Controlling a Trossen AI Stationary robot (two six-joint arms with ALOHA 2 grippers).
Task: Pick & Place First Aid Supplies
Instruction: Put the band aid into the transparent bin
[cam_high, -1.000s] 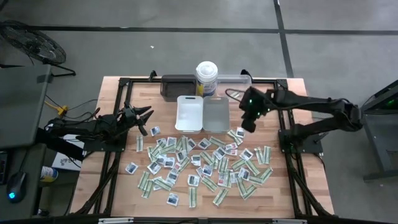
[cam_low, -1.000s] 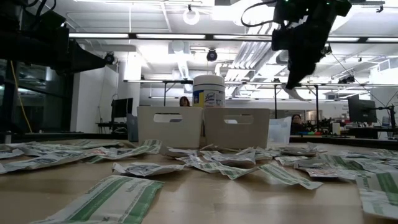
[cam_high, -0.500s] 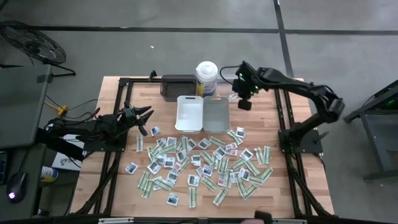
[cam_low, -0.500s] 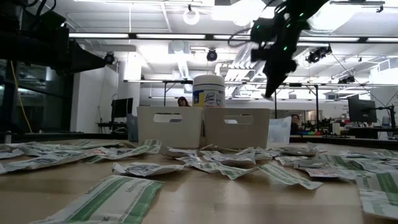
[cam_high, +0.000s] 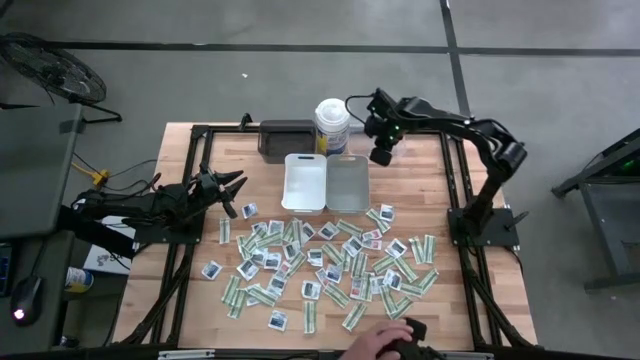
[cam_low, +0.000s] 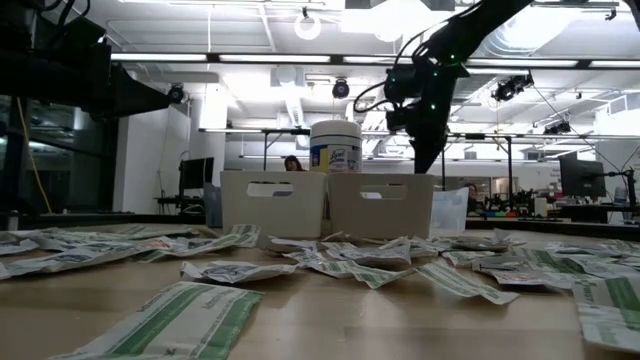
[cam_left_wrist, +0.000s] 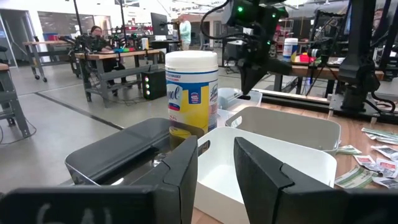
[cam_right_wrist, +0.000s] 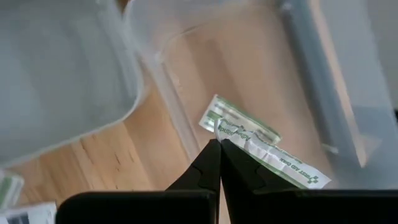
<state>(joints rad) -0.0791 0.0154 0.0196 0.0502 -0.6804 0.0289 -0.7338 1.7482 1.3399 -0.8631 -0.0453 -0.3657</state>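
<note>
The first aid supplies (cam_high: 320, 265), white sachets and green-and-white strips, lie scattered flat over the middle of the table. My right gripper (cam_high: 381, 155) hangs over the clear tray (cam_high: 392, 128) at the far edge, pointing steeply down and shut on a green-and-white strip (cam_right_wrist: 273, 155). In the low view the right gripper (cam_low: 428, 150) stands above the trays. My left gripper (cam_high: 236, 190) waits at the table's left, level; its fingers (cam_left_wrist: 186, 168) stand apart with nothing between them. My right gripper pinches one end of the strip (cam_right_wrist: 225, 132) between its two fingertips, coming from above and pointing steeply down. The strip runs sideways from the fingertips over the clear tray's floor. Whether its free end rests in the tray cannot be told.
A white tray (cam_high: 305, 182) and a grey tray (cam_high: 347, 184) stand side by side beyond the pile. Behind them are a dark tray (cam_high: 285, 138) and a tall white canister (cam_high: 332, 125). A person's hand (cam_high: 385, 345) shows at the near edge.
My right gripper has travelled, shut, from beside the grey tray's right side toward the far edge and a little left, to above the clear tray, tipping more steeply down. A person's hand has come in at the near edge.
</note>
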